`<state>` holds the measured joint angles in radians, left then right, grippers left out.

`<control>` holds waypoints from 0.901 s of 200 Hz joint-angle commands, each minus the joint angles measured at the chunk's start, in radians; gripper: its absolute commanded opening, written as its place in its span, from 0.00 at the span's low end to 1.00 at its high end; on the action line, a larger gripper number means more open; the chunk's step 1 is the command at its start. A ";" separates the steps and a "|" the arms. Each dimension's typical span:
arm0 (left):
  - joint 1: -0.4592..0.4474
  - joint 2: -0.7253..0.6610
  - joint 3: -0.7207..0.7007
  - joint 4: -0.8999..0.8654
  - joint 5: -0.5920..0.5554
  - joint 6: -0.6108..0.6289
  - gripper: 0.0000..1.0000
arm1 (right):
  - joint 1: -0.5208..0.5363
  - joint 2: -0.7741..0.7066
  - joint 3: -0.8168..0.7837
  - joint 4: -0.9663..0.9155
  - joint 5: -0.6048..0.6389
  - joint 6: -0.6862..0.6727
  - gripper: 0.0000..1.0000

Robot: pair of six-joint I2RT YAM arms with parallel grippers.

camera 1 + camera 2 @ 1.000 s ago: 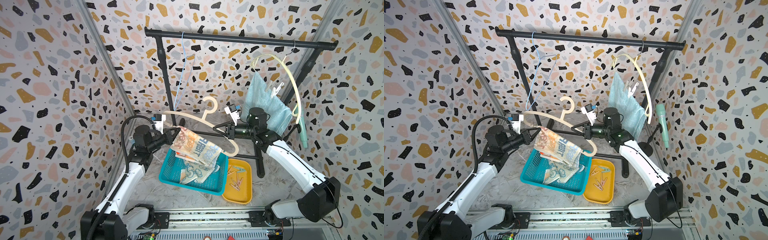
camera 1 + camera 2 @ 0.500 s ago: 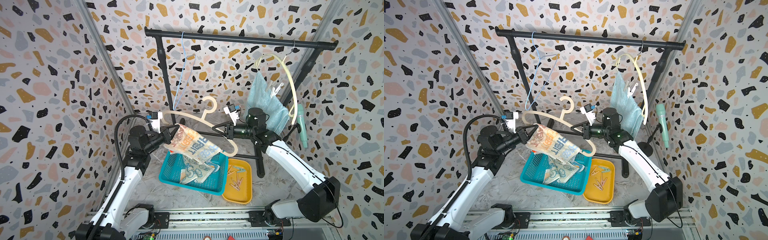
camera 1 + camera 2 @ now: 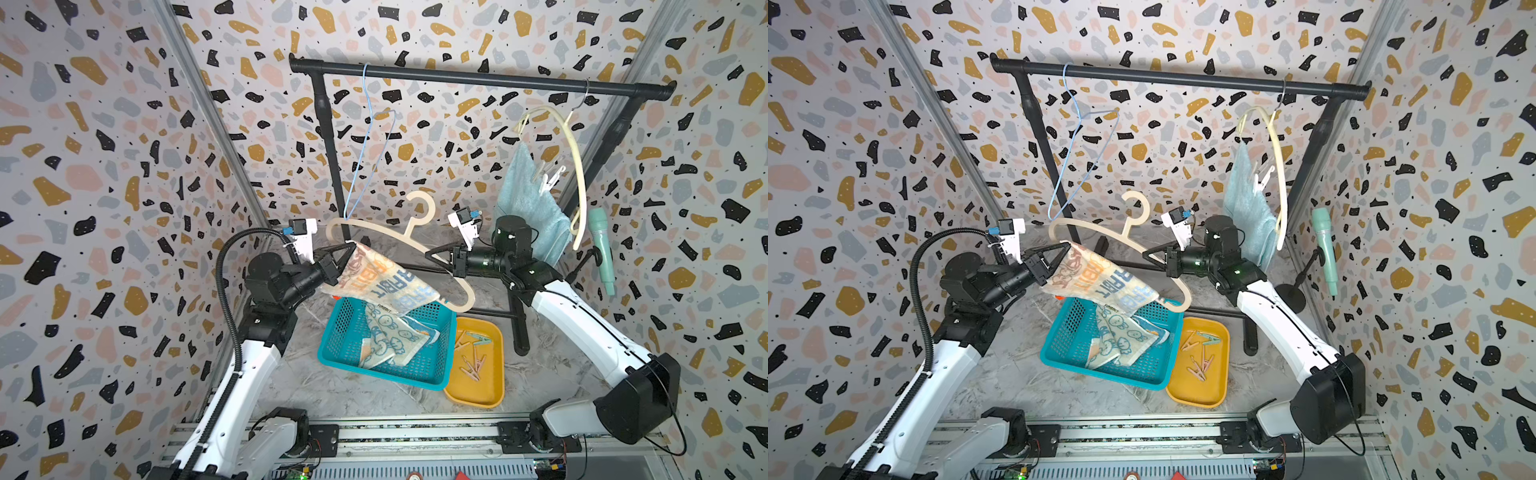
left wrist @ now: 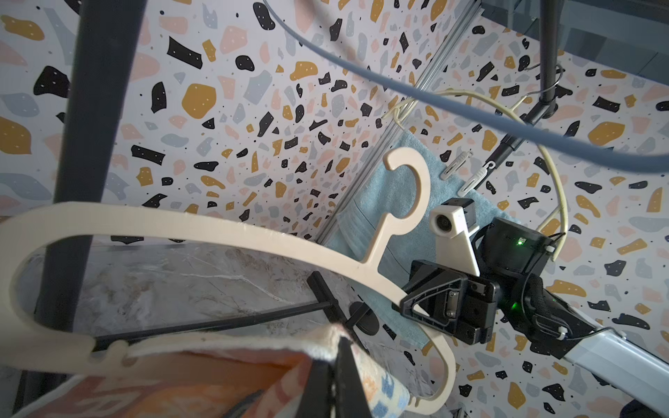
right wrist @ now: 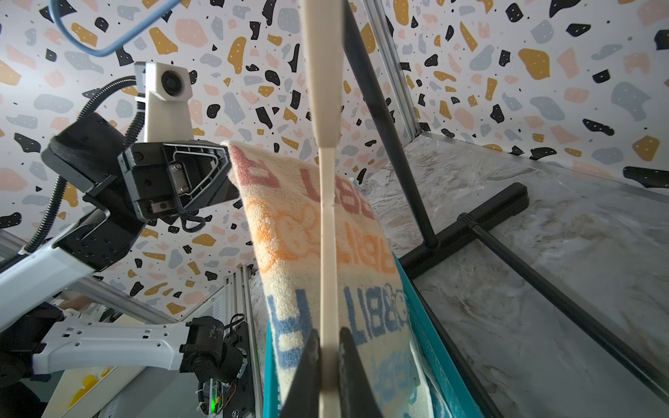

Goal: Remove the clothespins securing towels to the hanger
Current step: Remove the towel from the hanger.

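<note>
Left claw [image 3: 352, 246] clamped on top corner of striped towel [image 3: 386, 278], at the 10 o'clock end of cream hanger [image 4: 217, 226]. Right claw [image 3: 429, 254] pinched tight on the hanger's upper arm just past the neck. Holds it off the rail [image 3: 457, 77], above teal basket [image 3: 347, 324].

Hanger's long axis in both top views: 10 to 4 o'clock, sloping down toward 4. Striped towel hung on the hanger's lower part, trailing from left claw toward 4 o'clock, low end over the basket. Cartoon towel [image 3: 390, 340] already lying in there. No peg seen on striped towel. Small orange bit [image 3: 334, 297] under its edge near left claw, cannot tell what.

Judged step: slide towel off along the hanger, pulling up toward 11 o'clock and away from right claw, then drop it in basket.

Loose pegs [image 3: 471, 361] in yellow tray [image 3: 490, 386]. Left to take: white pegs [image 3: 549, 179] on blue towel [image 3: 521, 203] hanging off the rail. About 1 o'clock from right claw, well apart from left claw, so right arm nearer.
</note>
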<state>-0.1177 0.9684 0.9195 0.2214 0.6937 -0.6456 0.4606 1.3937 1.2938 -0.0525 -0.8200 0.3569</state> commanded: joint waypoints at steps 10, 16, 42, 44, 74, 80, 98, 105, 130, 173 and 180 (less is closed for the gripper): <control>0.006 -0.030 0.068 0.098 -0.002 -0.047 0.00 | 0.004 -0.035 0.025 -0.002 0.021 -0.014 0.00; 0.006 -0.032 0.075 0.100 -0.002 -0.052 0.00 | 0.003 -0.035 0.025 -0.002 0.021 -0.016 0.00; 0.006 -0.037 0.094 0.111 -0.006 -0.066 0.00 | 0.004 -0.035 0.020 -0.002 0.027 -0.018 0.00; 0.006 -0.038 0.094 0.112 -0.006 -0.066 0.00 | 0.004 -0.035 0.020 -0.003 0.028 -0.018 0.00; 0.006 -0.041 0.102 0.133 -0.006 -0.090 0.00 | 0.004 -0.033 0.016 -0.007 0.032 -0.021 0.00; 0.006 -0.041 0.103 0.140 -0.007 -0.098 0.00 | 0.004 -0.033 0.017 -0.008 0.033 -0.023 0.00; 0.006 -0.042 0.112 0.156 -0.005 -0.115 0.00 | 0.004 -0.033 0.014 -0.012 0.041 -0.026 0.00; 0.006 -0.044 0.115 0.162 -0.005 -0.122 0.00 | 0.004 -0.033 0.012 -0.013 0.045 -0.028 0.00; 0.006 -0.049 0.135 0.171 -0.004 -0.138 0.00 | 0.003 -0.033 0.009 -0.020 0.056 -0.035 0.00; 0.006 -0.055 0.165 0.173 -0.005 -0.149 0.00 | 0.002 -0.033 0.002 -0.035 0.085 -0.049 0.00; 0.006 -0.059 0.168 0.173 -0.005 -0.152 0.00 | 0.003 -0.033 -0.001 -0.035 0.086 -0.051 0.00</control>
<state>-0.1177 0.9348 1.0431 0.3172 0.6895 -0.7803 0.4614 1.3937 1.2938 -0.0830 -0.7574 0.3279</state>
